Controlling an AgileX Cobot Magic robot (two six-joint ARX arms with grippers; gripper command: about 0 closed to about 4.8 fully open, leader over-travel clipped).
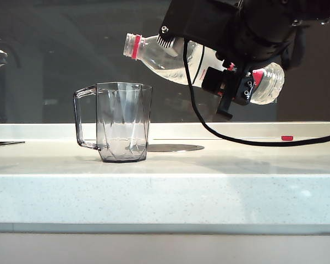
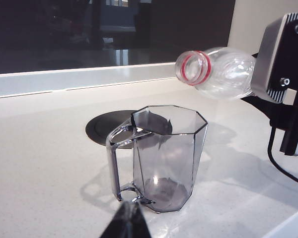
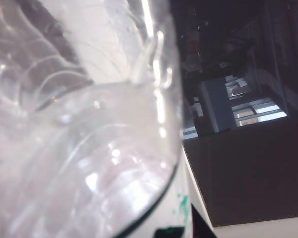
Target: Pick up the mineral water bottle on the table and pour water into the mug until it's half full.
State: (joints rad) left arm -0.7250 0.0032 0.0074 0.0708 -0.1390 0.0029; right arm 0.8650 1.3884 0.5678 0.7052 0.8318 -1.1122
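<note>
we see the right gripper [image 1: 231, 82] clamped around the mid-body of the mineral water bottle [image 1: 170, 60], holding it in the air, tipped near level with the open red-ringed mouth aimed left, just above and slightly to the right of the mug [image 1: 124, 122]. the cap is off. the mug stands upright on the table [image 1: 209, 165], handle to the left in the exterior view, next to a dark round insert [image 2: 102, 129] in the countertop. it looks empty; no stream shows at the mouth.

some water [image 1: 165, 69] pools along the low side of the bottle, so we judge it partly full and moderately light, with the load shifting as it tilts. thin clear plastic, so it will flex under squeeze, and it's smooth, so likely slippery. gripping at the label band near the middle seems right: stiffer there, and it keeps the neck free.

the mug looks like rigid, light plastic that could slide or tip if bumped by the neck.

of the left gripper [image 2: 126, 223] only a dark tip shows in the left wrist view, low near the mug's base; we can't tell whether it is parted or closed.
</note>
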